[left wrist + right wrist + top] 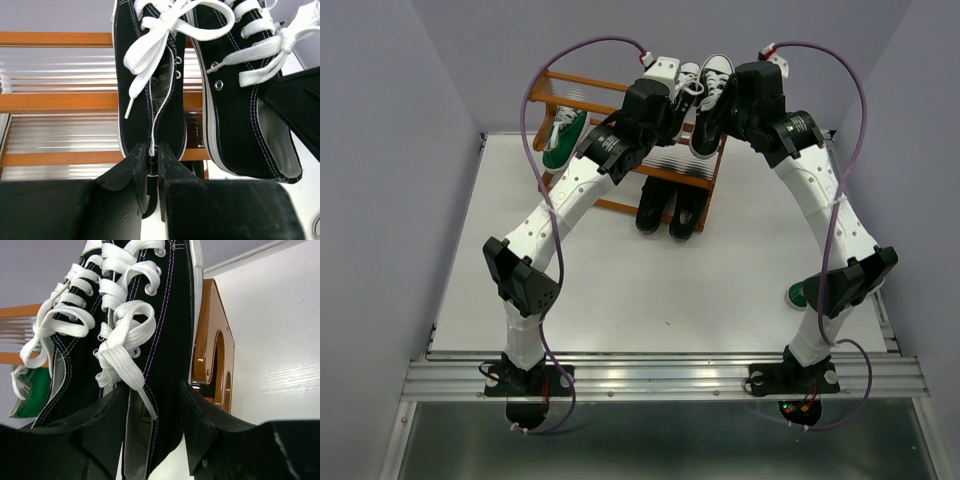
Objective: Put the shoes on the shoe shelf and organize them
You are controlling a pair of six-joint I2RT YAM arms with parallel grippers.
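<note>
— Black sneakers (145, 100) lie on the shelf's (55, 102) top tier. Left gripper (152, 146) pinches one's heel wall. Right gripper (154, 387) straddles the other's heel; grip unclear.
— Risk?
— That thin pinch may slip, or the rods may snag a sole and tip it off.

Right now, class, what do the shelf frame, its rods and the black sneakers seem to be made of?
Shelf frame: orange-brown wood, apparently varnished, glossy highlights. Rods: probably metal, thin with bright reflections. Black sneakers: likely canvas, matte weave with white stitching; laces flat white fabric.
</note>
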